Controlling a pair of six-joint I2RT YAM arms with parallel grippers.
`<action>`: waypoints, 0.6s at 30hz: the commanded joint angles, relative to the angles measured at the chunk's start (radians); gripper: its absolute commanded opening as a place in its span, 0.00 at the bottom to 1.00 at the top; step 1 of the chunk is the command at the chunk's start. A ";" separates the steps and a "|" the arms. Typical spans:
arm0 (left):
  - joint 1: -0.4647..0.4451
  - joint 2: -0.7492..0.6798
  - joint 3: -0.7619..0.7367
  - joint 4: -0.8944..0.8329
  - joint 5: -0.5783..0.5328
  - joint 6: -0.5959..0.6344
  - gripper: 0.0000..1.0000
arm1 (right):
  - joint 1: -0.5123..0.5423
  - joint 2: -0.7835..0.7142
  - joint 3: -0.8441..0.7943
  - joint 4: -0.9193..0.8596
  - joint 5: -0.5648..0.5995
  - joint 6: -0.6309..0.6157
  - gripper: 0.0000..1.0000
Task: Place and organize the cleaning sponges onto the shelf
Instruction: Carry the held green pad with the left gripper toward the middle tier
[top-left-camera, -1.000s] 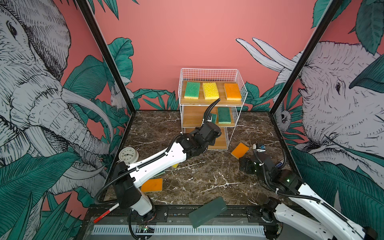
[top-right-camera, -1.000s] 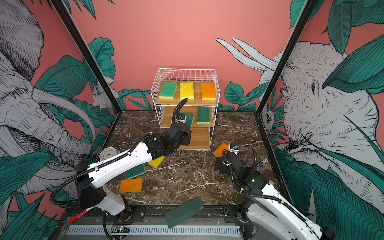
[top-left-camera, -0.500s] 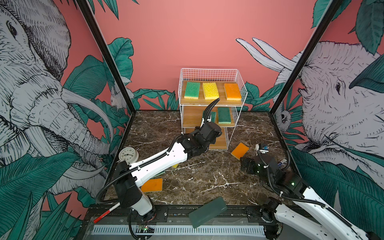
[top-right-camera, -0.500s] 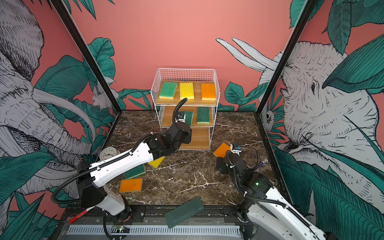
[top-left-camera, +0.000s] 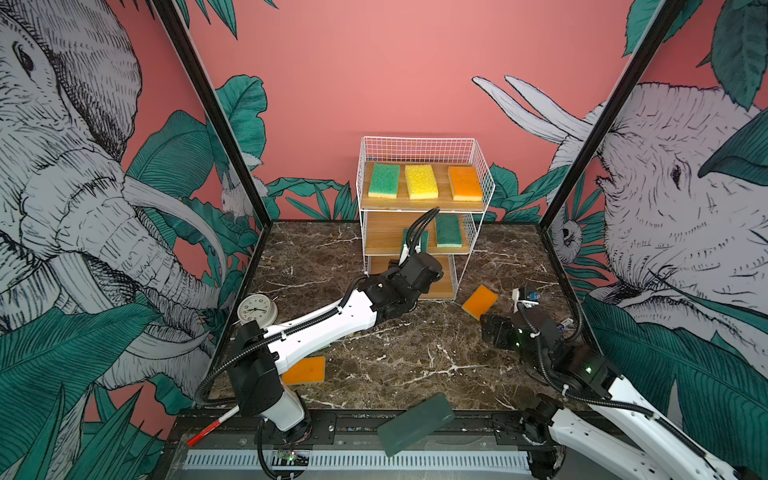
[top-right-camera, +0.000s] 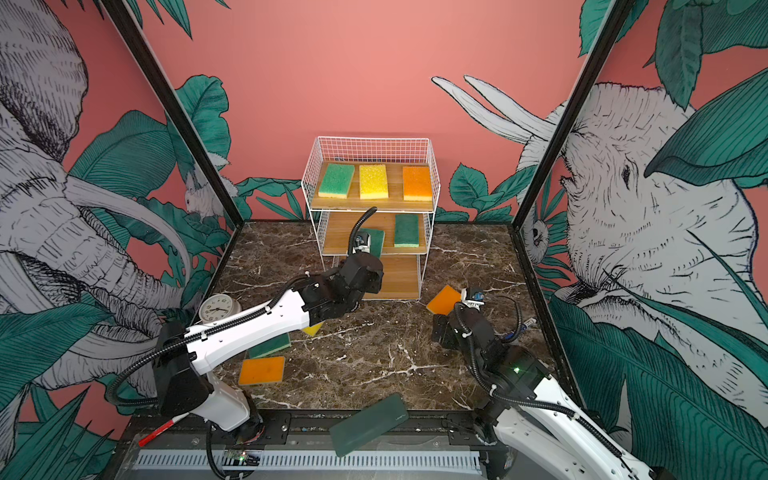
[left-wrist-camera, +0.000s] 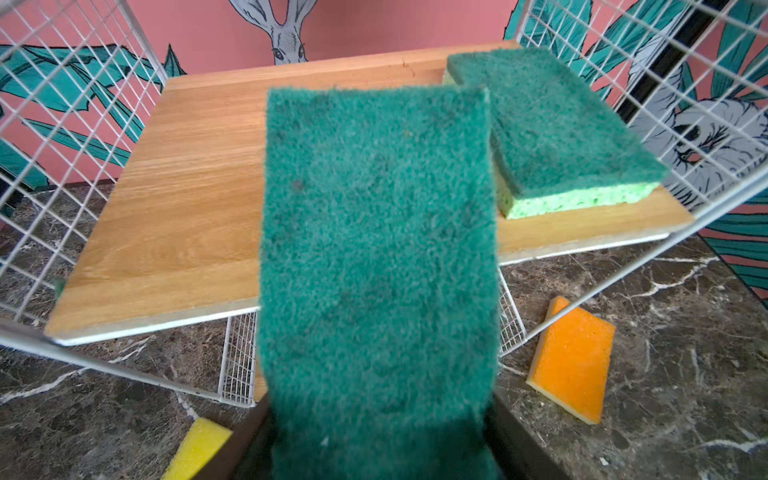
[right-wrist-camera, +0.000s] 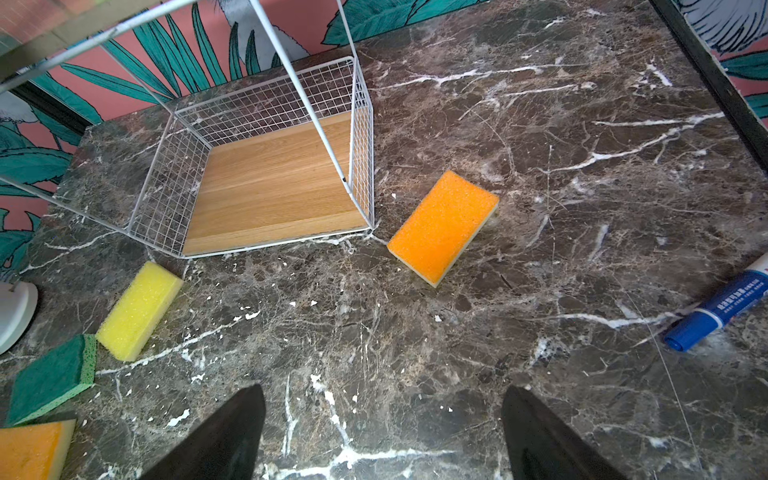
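Right arm (top-left-camera: 582, 370) shifted slightly; left hand (left-wrist-camera: 380, 451) holds sponge (left-wrist-camera: 378, 249) over middle shelf board (left-wrist-camera: 178, 199).

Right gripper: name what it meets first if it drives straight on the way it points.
Probably the orange sponge lying on the marble beside the shelf's bottom corner; the right gripper is open, and depth is unclear.

I am stretching my left arm (top-left-camera: 324, 328) far forward with the wrist lifted, and my left gripper (left-wrist-camera: 380, 440) is clamping a green sponge (left-wrist-camera: 378, 232) between its jaws. I am holding my right arm (top-left-camera: 590, 370) bent and low, my right gripper (right-wrist-camera: 382, 390) pointing forward and down, jaws spread wide.
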 joint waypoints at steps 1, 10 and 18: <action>-0.005 -0.038 -0.009 0.029 -0.045 -0.037 0.64 | -0.006 -0.006 0.006 0.019 0.001 0.010 0.92; -0.005 0.018 0.043 0.023 -0.048 -0.054 0.64 | -0.007 0.013 0.012 0.033 -0.022 0.008 0.91; -0.005 0.051 0.053 0.027 -0.057 -0.077 0.65 | -0.006 0.033 0.024 0.039 -0.048 0.010 0.90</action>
